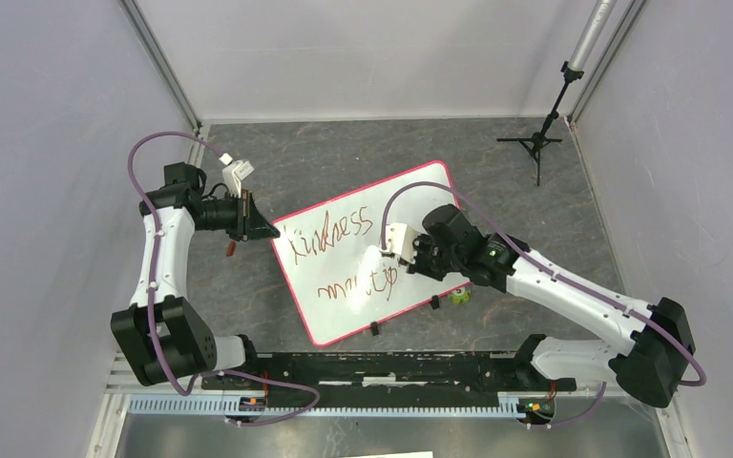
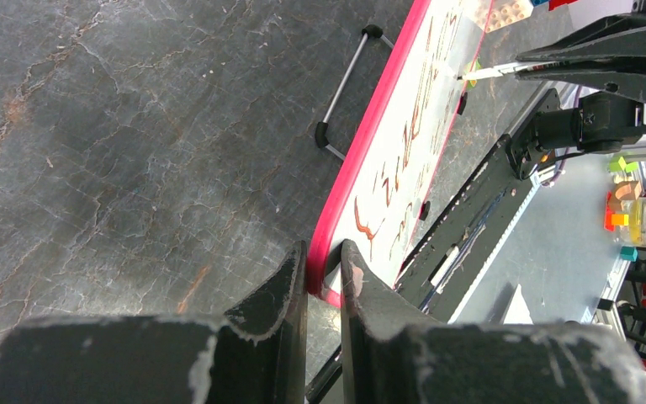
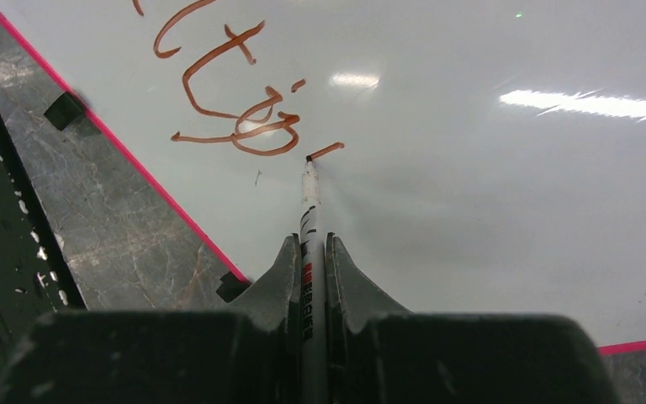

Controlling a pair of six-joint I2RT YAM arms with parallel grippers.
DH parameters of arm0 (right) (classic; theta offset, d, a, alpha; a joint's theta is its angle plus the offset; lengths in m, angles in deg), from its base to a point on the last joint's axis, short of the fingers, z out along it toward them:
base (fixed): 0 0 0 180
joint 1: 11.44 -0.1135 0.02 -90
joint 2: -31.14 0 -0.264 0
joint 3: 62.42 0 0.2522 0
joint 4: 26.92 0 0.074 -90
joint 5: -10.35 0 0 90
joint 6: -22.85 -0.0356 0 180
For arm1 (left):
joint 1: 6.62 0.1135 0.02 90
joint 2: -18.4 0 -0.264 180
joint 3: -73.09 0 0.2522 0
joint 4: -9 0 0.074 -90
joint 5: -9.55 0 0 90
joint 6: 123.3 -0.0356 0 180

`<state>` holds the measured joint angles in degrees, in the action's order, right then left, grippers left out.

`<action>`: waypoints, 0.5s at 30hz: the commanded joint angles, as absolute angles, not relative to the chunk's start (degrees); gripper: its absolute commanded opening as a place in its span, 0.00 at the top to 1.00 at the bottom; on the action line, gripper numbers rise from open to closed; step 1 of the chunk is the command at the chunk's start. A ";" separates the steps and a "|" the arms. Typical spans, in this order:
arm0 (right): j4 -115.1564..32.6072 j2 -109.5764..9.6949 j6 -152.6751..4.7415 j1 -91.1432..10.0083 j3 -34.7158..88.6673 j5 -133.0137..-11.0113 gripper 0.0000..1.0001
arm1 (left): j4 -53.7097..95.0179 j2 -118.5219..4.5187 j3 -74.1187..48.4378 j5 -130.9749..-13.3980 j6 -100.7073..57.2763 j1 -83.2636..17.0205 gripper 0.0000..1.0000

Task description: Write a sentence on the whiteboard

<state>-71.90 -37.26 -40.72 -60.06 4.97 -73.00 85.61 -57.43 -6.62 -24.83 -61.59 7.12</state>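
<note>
The right gripper (image 3: 312, 252) is pinched tight on a thin marker (image 3: 309, 189). Its tip touches the board (image 3: 505, 194) at the end of a short dash just past the second line. The left gripper (image 2: 324, 265) is closed on the board's pink rim near a corner, the rim caught between its fingers. The sentence (image 1: 344, 253) reads roughly "kindness" above and "multip" below, so I'd say the second word is half done.

The board lies skewed in the middle of the table (image 1: 363, 153), between the two arms. It looks thin, stiff and light, with a glossy face. I'd expect it to skid under the pen's push unless held. The rim is the place to hold it, clear of ink that should smear at a touch. Two black clips (image 1: 374, 328) sit on its near edge.

The table is dark and stone-patterned. Pale walls (image 1: 48, 143) close it in, a small black stand (image 1: 534, 143) sits far right, and a black rail (image 1: 391, 367) runs along the near side.
</note>
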 commanded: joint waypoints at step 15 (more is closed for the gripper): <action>-75.75 -34.08 -37.49 -59.96 6.74 -74.79 1.00 | 85.53 -58.66 -5.88 -26.57 -61.47 4.72 0.86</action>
